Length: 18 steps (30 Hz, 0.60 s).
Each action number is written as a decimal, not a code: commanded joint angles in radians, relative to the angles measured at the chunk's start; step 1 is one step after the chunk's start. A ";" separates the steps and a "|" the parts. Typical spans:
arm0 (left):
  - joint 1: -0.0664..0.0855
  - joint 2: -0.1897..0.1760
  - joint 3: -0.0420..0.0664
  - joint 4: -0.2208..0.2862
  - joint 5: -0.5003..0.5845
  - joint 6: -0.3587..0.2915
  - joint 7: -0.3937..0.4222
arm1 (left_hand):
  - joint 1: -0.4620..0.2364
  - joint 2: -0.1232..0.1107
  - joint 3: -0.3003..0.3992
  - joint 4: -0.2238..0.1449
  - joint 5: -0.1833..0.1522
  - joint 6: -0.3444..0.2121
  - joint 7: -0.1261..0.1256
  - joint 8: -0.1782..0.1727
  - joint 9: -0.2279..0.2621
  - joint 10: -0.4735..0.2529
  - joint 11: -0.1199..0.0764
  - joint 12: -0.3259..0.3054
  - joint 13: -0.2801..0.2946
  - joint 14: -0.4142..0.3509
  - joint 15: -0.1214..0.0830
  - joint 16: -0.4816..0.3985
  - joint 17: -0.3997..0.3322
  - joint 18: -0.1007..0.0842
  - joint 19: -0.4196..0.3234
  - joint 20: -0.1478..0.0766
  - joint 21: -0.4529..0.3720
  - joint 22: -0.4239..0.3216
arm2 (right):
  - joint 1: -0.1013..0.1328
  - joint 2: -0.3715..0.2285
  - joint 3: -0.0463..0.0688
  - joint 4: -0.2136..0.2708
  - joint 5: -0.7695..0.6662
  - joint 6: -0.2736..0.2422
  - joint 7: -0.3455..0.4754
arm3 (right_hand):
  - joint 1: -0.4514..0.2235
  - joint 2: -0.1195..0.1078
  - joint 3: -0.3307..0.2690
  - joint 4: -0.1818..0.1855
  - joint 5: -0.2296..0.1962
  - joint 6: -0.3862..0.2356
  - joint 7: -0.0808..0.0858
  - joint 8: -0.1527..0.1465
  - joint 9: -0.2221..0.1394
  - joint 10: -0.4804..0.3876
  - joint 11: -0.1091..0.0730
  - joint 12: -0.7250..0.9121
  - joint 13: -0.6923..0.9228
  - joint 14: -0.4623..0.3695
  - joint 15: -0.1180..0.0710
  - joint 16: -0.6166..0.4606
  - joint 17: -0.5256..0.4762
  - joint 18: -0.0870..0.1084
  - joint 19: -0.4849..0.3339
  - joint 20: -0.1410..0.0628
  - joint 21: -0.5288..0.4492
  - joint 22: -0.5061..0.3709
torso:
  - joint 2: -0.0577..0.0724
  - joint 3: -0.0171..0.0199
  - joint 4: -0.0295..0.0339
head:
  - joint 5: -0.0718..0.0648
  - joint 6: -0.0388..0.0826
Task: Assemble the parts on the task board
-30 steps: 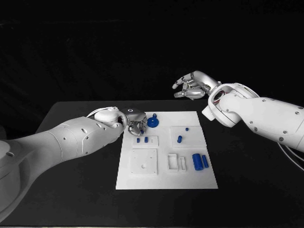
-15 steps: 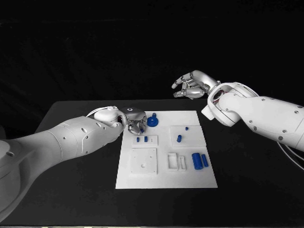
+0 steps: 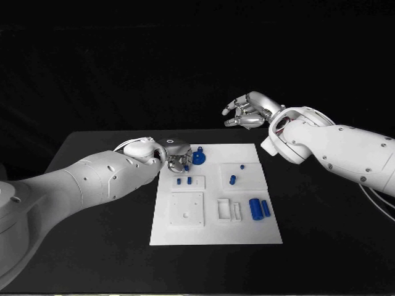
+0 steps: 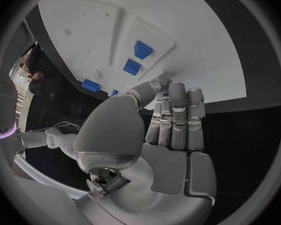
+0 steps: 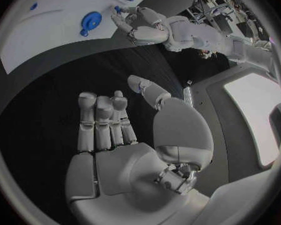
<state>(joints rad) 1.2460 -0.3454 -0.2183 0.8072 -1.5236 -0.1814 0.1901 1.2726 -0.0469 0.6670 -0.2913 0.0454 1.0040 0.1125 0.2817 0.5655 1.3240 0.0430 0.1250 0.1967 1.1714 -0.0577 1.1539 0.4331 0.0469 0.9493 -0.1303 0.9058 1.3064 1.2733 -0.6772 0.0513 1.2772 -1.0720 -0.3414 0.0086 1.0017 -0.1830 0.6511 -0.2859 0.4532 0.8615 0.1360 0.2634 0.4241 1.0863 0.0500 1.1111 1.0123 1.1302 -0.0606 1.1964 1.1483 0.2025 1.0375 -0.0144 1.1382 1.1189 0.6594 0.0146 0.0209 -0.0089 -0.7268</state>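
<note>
The white task board lies in the middle of the black table. A round blue part stands at its far left corner. My left hand hovers just beside that part with its fingers pointing down and a small blue piece in them. In the left wrist view the fingers lie straight and close together over the board, near two small blue pieces. My right hand is raised high beyond the board's far edge, and in the right wrist view the hand holds nothing, thumb apart.
More blue parts sit on the board: a small pair, a peg, and two larger cylinders near the right edge. A white square recess lies front left. Black table surrounds the board.
My left hand's fingers have moved slightly closer to the round blue part. My right hand has hardly moved.
</note>
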 commanded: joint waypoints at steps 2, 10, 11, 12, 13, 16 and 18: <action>0.000 0.009 0.000 -0.009 0.004 0.023 -0.014 | -0.012 -0.004 0.002 0.002 0.006 -0.001 0.001 0.003 -0.001 -0.002 0.004 -0.006 0.000 0.001 -0.006 -0.003 0.002 0.039 0.000 -0.030 0.003 0.001 | 0.001 0.002 0.001 0.000 0.003 0.009 -0.004 | -0.002 0.011 -0.007 0.002 0.004 -0.017 0.024 0.003 -0.001 -0.007 -0.003 0.005 -0.001 -0.008 0.001 -0.001 -0.001 0.059 -0.002 -0.004 -0.005 0.001 | 0.000 0.0000 -0.0005 | -0.001 -0.002; 0.000 0.011 -0.001 -0.006 0.002 0.045 -0.021 | -0.012 -0.003 0.003 0.002 0.006 -0.004 0.002 0.001 -0.003 -0.005 0.006 -0.010 0.000 0.000 -0.005 -0.004 0.002 0.039 -0.001 -0.030 0.003 0.002 | 0.001 -0.001 0.001 0.001 0.003 0.012 -0.005 | -0.002 0.011 -0.007 0.002 0.004 -0.017 0.024 0.003 -0.001 -0.008 -0.003 0.005 -0.002 -0.009 0.001 -0.001 -0.002 0.059 -0.002 -0.004 -0.005 0.001 | 0.000 -0.0007 -0.0003 | -0.004 -0.004; 0.000 0.011 -0.001 -0.006 0.001 0.046 -0.022 | -0.012 -0.003 0.003 0.002 0.006 -0.004 0.002 0.001 -0.003 -0.005 0.006 -0.010 0.000 0.000 -0.005 -0.004 0.002 0.039 -0.001 -0.030 0.003 0.002 | 0.001 -0.001 0.001 0.001 0.003 0.012 -0.005 | -0.002 0.011 -0.007 0.002 0.004 -0.017 0.024 0.003 -0.001 -0.008 -0.003 0.005 -0.002 -0.009 0.001 -0.001 -0.002 0.059 -0.002 -0.004 -0.005 0.001 | 0.000 -0.0006 0.0000 | -0.004 -0.005; 0.000 0.010 -0.001 -0.007 0.000 0.047 -0.023 | -0.012 -0.003 0.003 0.002 0.006 -0.004 0.002 0.001 -0.003 -0.005 0.006 -0.010 0.000 0.000 -0.005 -0.004 0.002 0.039 -0.001 -0.030 0.003 0.003 | 0.001 -0.001 0.001 0.001 0.003 0.012 -0.005 | -0.002 0.011 -0.008 0.002 0.004 -0.018 0.024 0.003 -0.001 -0.008 -0.003 0.005 -0.002 -0.009 0.001 -0.001 -0.002 0.059 -0.002 -0.004 -0.005 0.001 | 0.000 -0.0006 0.0006 | -0.004 -0.005; 0.000 0.009 -0.001 -0.007 -0.001 0.047 -0.024 | -0.012 -0.003 0.003 0.002 0.006 -0.004 0.002 0.001 -0.003 -0.005 0.006 -0.010 0.000 0.000 -0.005 -0.004 0.003 0.039 -0.001 -0.030 0.003 0.003 | 0.001 0.000 0.001 0.001 0.003 0.013 -0.005 | -0.003 0.011 -0.008 0.002 0.004 -0.018 0.024 0.003 -0.001 -0.008 -0.003 0.006 -0.002 -0.009 0.001 -0.001 -0.002 0.059 -0.002 -0.004 -0.005 0.001 | 0.000 -0.0003 0.0014 | -0.004 -0.005; 0.000 0.006 -0.001 -0.006 -0.001 0.044 -0.023 | -0.012 -0.003 0.003 0.001 0.006 -0.002 0.002 0.002 -0.004 -0.004 0.006 -0.010 0.000 0.000 -0.005 -0.004 0.003 0.039 -0.001 -0.029 0.003 0.003 | 0.001 0.000 0.001 0.001 0.003 0.014 -0.005 | -0.003 0.011 -0.008 0.002 0.004 -0.018 0.024 0.003 -0.001 -0.008 -0.003 0.006 -0.002 -0.009 0.001 -0.001 -0.002 0.059 -0.002 -0.004 -0.005 0.001 | 0.000 -0.0004 0.0022 | -0.005 -0.005; 0.000 0.003 -0.001 -0.005 -0.001 0.043 -0.023 | -0.011 -0.003 0.003 0.001 0.006 -0.002 0.002 0.003 -0.004 -0.004 0.006 -0.010 0.001 0.000 -0.005 -0.004 0.003 0.039 -0.001 -0.029 0.003 0.003 | 0.001 0.000 0.001 0.001 0.002 0.014 -0.005 | -0.003 0.011 -0.008 0.002 0.004 -0.018 0.025 0.003 -0.001 -0.008 -0.003 0.006 -0.002 -0.009 0.001 -0.001 -0.002 0.059 -0.002 -0.004 -0.005 0.002 | 0.000 -0.0007 0.0020 | -0.005 -0.006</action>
<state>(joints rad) 1.2461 -0.3411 -0.2189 0.7996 -1.5230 -0.1546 0.1700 1.2676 -0.0521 0.6669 -0.2913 0.0453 1.0034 0.1118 0.2817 0.5635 1.3200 0.0467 0.1186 0.1953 1.1715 -0.0576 1.1539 0.4352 0.0470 0.9492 -0.1300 0.9058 1.3074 1.2734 -0.6774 0.0515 1.2777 -1.0719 -0.3341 0.0063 1.0017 -0.1830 0.6482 -0.2830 0.4532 0.8603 0.1387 0.2634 0.4241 1.0827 0.0463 1.1111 1.0115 1.1303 -0.0605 1.1965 1.1474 0.2027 1.0373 -0.0141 1.1382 1.1187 0.6596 0.0142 0.0220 -0.0135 -0.7322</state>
